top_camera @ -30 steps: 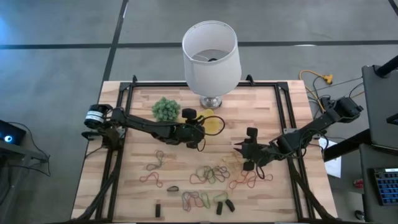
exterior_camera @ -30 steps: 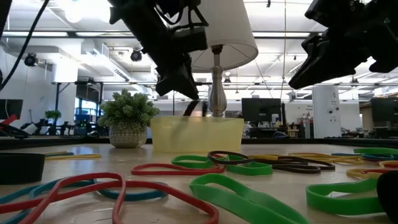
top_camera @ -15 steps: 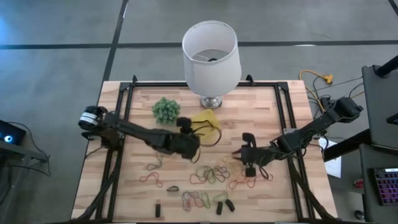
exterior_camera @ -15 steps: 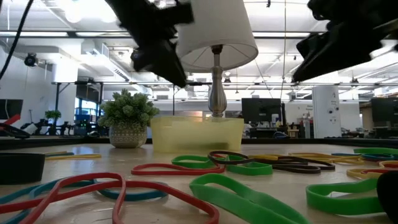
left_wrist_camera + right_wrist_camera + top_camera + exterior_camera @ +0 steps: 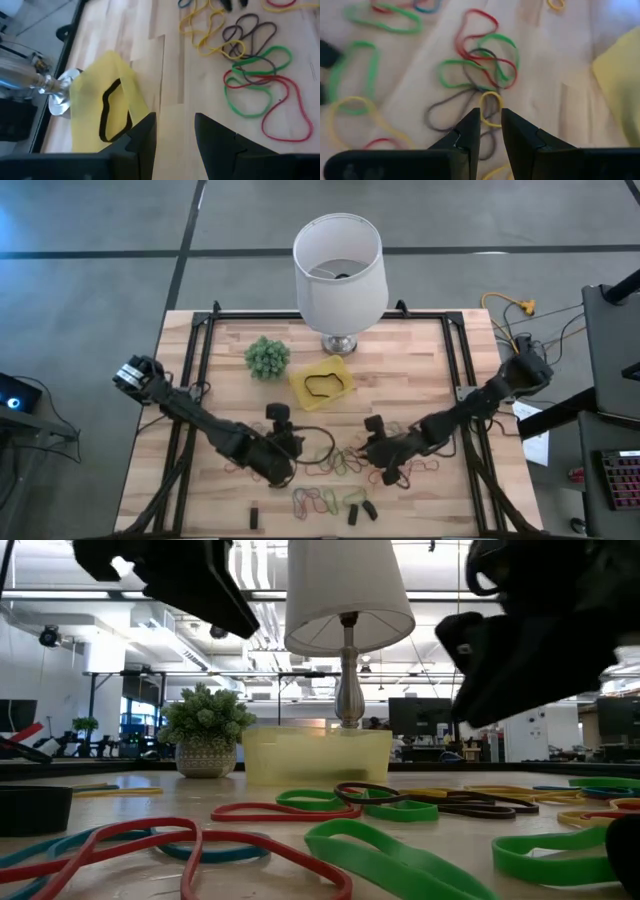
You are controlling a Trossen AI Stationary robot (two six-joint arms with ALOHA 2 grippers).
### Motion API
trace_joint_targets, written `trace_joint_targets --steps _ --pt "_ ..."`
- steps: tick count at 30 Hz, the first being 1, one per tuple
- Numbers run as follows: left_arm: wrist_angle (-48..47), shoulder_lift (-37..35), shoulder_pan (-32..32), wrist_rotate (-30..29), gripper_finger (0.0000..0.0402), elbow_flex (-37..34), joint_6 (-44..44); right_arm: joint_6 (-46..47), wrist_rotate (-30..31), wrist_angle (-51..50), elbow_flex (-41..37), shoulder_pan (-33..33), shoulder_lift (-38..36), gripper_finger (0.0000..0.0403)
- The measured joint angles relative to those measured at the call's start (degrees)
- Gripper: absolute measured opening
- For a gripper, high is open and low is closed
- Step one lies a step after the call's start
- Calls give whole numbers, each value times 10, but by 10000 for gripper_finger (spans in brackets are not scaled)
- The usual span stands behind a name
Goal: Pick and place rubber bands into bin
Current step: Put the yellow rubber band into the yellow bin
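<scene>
A: High view first: where do the rubber bands (image 5: 338,462) lie?

B: Most are a tangle of green, red, yellow and dark loops on the near half of the desk (image 5: 420,355), between the two arms. One dark band already lies inside the bin (image 5: 322,383), the yellow tray farther back, just in front of the lamp (image 5: 339,272) and right of the fuzzy green plant (image 5: 267,356).

A: Which arm is closer to the next band?

B: I'd judge the right one. The right gripper (image 5: 490,131) hangs directly over a small yellow loop (image 5: 491,108) at the near edge of the cluster; in its wrist view the loop sits just ahead of the fingertips, its long axis running away from them, along the line of the fingers rather than across.

A: And its jaws?

B: Only a narrow gap shows, nothing pinched.

A: The left?

B: The left gripper (image 5: 174,131) sits left of the tangle, jaws spread and empty, facing right toward the other gripper. The bands lie off to its side, so it looks worse placed.
</scene>
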Motion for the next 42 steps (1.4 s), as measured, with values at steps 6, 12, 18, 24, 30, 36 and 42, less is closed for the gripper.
trace_joint_targets --steps 6,12,18,24,30,36,42 --pt "-4 0 -18 -6 118 -1 -2 31 48 -108 50 -24 44 73" --pt "-7 0 -20 -6 118 -14 -16 45 48 -115 64 -47 60 73" --pt "-20 0 -21 -6 118 -30 -35 77 -13 -146 60 -72 60 73" --pt "-20 -2 -21 -6 118 -32 -35 106 -36 -145 52 -83 62 73" --pt "-20 -3 -21 -6 118 -32 -35 118 -75 -131 51 -95 82 73" --pt "-19 -7 -21 -7 118 -33 -35 106 -58 -128 55 -93 96 64" --pt "-19 -10 -21 -7 118 -35 -41 74 -31 -131 53 -88 79 13"
